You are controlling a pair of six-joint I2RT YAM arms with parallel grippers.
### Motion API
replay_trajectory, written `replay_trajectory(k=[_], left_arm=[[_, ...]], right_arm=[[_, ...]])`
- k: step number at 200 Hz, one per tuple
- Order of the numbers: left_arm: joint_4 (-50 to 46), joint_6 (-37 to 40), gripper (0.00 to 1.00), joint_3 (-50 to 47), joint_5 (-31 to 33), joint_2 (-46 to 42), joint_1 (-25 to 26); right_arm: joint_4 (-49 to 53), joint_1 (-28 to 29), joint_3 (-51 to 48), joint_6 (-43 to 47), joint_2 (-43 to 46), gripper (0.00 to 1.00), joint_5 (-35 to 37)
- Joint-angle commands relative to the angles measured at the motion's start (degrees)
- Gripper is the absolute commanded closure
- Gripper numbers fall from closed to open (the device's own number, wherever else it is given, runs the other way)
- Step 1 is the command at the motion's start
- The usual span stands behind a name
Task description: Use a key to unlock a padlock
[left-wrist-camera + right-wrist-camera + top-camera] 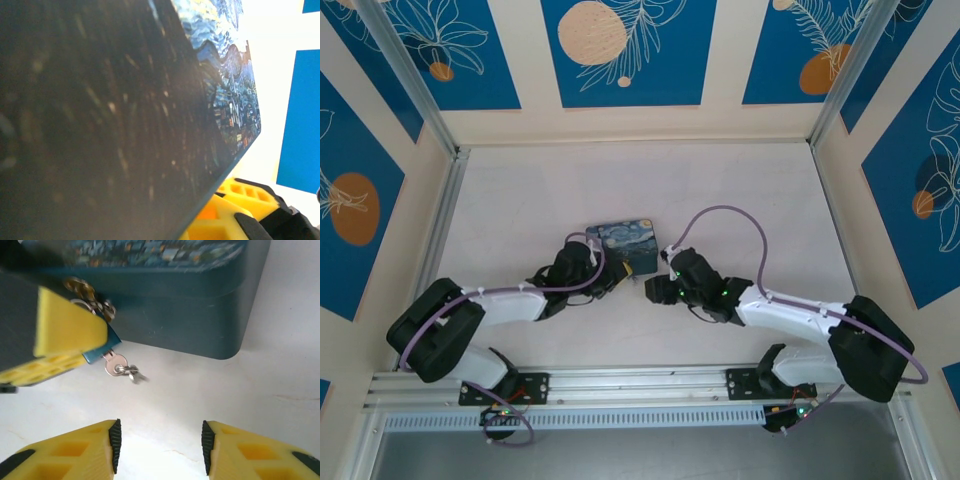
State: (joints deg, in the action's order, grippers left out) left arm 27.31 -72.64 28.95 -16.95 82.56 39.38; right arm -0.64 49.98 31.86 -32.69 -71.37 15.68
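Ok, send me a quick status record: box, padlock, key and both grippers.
box: night-sky printed tin, standing on the table
padlock: blue body at the box's front wall, mostly covered
key: silvery head sticking out below the padlock, small ring attached; looks inserted
left gripper: at the box front, one yellow finger over the padlock; grip not readable
right gripper: open, empty, facing the key, not touching it
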Motion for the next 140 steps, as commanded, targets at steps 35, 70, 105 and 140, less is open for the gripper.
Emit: replay_trajectory(k=[35, 70, 105, 140], left_arm=[[-3.6, 2.5, 1.0, 4.08, -3.93, -1.01, -0.6], [-3.84, 2.52, 1.0, 4.43, -4.4, -0.87, -0.56], [-3.84, 2.59, 1.0, 4.63, -4.55, -0.74, -0.61], [-3.48, 2.51, 1.0, 4.54, -4.91, -0.74, -0.59]], right_arm=[[-5.91, 5.12, 2.14, 11.4, -5.48, 0.6, 12.83], [-8.25, 6.22, 3.97, 13.12, -8.87, 0.6, 14.3], [-9.45, 7.21, 6.41, 14.03, -12.23, 0.6, 14.01], [-10.12, 7.21, 8.16, 13.99, -14.7, 0.63, 14.34]])
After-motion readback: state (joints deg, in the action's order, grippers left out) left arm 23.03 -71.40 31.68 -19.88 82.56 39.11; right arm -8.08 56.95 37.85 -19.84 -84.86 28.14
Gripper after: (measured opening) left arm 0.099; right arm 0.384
